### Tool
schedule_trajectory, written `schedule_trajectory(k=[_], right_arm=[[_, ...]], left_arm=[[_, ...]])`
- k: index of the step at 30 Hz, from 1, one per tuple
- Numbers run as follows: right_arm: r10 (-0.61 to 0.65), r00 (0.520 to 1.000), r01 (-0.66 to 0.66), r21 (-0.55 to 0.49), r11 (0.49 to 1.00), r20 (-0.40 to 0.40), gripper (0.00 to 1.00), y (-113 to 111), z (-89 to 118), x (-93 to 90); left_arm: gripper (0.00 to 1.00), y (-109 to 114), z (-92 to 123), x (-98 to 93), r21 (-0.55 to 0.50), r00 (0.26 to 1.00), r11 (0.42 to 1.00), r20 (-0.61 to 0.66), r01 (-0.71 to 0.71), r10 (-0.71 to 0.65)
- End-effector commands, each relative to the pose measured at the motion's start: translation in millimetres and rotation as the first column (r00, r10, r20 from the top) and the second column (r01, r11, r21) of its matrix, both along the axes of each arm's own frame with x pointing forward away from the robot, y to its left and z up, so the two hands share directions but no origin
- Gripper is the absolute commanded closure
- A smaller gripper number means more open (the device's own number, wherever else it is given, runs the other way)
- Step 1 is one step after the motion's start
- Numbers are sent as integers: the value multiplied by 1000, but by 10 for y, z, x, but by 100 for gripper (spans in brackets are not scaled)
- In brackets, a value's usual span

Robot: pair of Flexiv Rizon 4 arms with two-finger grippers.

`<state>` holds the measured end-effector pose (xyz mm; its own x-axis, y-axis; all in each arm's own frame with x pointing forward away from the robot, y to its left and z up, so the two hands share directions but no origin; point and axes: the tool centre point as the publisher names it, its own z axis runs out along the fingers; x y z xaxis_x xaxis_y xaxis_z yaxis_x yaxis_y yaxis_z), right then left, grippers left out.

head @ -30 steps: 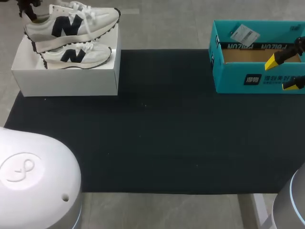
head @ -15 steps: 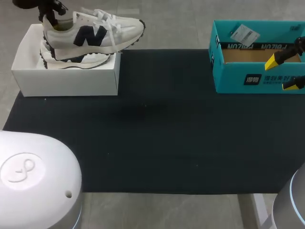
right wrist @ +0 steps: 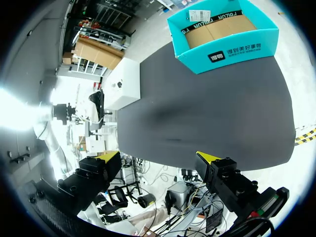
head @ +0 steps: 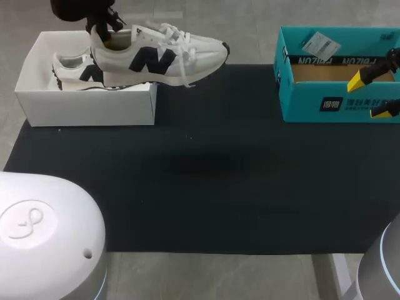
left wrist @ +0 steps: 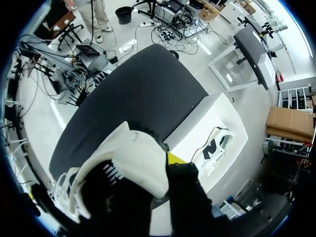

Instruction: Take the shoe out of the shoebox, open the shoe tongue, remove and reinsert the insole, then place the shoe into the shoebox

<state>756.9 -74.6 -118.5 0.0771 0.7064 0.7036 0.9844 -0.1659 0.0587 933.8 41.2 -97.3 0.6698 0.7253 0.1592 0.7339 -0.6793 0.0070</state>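
My left gripper (head: 103, 28) is shut on the heel collar of a white shoe (head: 159, 56) with a dark logo. It holds the shoe in the air, toe pointing right, over the right end of the white shoebox (head: 87, 100) and the black mat's edge. A second matching shoe (head: 72, 70) lies inside that box. In the left wrist view the shoe's heel (left wrist: 133, 158) fills the space at my left gripper (left wrist: 158, 165); one yellow fingertip (left wrist: 176, 158) shows, and the other is hidden. My right gripper (head: 373, 95) stands open in front of the teal box, holding nothing.
A teal cardboard box (head: 337, 103) with an open top stands at the back right of the black mat (head: 206, 175). In the right wrist view, my right gripper (right wrist: 158, 157) hangs beyond the mat's near edge, with the teal box (right wrist: 222, 49) ahead.
My left arm has carried the shoe to the right, from above the white box's middle to past its right end. The right arm has stayed still.
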Motion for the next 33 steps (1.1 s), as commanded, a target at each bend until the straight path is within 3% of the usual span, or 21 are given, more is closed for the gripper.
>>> schedule_trajectory(k=[1, 11, 19, 26, 33], right_arm=[[-2, 1000, 2, -2, 1000, -1, 0, 6, -6, -1], [-2, 1000, 2, -2, 1000, -1, 0, 6, -6, -1], [-2, 1000, 2, -2, 1000, -1, 0, 6, -6, -1], [-2, 1000, 2, -2, 1000, -1, 0, 6, -6, -1], [-2, 1000, 2, -2, 1000, -1, 0, 6, -6, -1]], left_arm=[[100, -215, -14, -90, 29, 999, 1000, 47, -2, 0], [100, -739, -207, -142, 39, 999, 999, 44, 30, -31], [100, -1021, -166, -171, -6, 998, 1000, 65, 3, -2], [100, -1187, -255, -249, -16, 997, 1000, 75, -19, 21], [100, -1187, -255, -249, -16, 997, 1000, 75, -19, 21]])
